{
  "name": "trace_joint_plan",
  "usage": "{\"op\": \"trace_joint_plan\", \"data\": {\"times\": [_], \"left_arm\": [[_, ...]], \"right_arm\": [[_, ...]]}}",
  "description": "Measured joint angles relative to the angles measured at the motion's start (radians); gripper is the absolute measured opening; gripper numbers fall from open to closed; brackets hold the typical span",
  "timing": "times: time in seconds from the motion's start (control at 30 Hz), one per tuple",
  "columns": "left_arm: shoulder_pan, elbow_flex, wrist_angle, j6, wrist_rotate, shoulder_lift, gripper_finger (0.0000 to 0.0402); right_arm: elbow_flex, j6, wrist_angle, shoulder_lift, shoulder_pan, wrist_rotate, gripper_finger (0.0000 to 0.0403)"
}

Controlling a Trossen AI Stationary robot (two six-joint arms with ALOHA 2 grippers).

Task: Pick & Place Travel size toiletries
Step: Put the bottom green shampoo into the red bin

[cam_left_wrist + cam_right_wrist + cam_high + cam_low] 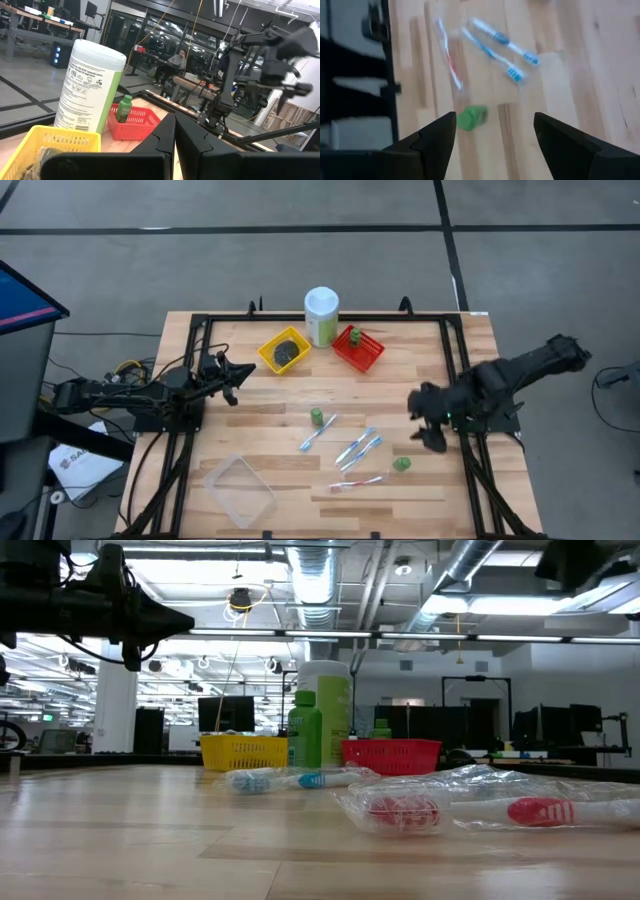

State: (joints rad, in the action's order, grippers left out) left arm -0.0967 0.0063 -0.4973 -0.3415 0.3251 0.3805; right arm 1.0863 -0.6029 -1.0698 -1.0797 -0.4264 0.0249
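- Right gripper [490, 145] has its fingers spread wide, a small green bottle [471, 118] on the table well below them
- Left gripper [174, 145] has its fingers pressed together, yellow basket [30, 142] beside them

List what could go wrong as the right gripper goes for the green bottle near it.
The right gripper is open above a small green bottle that stands upright, so it may be tipped over by the fingers. A wrapped toothbrush lies close beside it and could be nudged or pinched along with it.
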Motion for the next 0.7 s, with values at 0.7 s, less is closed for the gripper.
{"op": "trace_joint_plan", "data": {"times": [0.7], "left_arm": [[0.000,0.000,-0.007,0.000,0.000,0.000,0.0007]], "right_arm": [[-0.022,0.030,0.088,-0.300,-0.216,0.053,0.0260]]}}
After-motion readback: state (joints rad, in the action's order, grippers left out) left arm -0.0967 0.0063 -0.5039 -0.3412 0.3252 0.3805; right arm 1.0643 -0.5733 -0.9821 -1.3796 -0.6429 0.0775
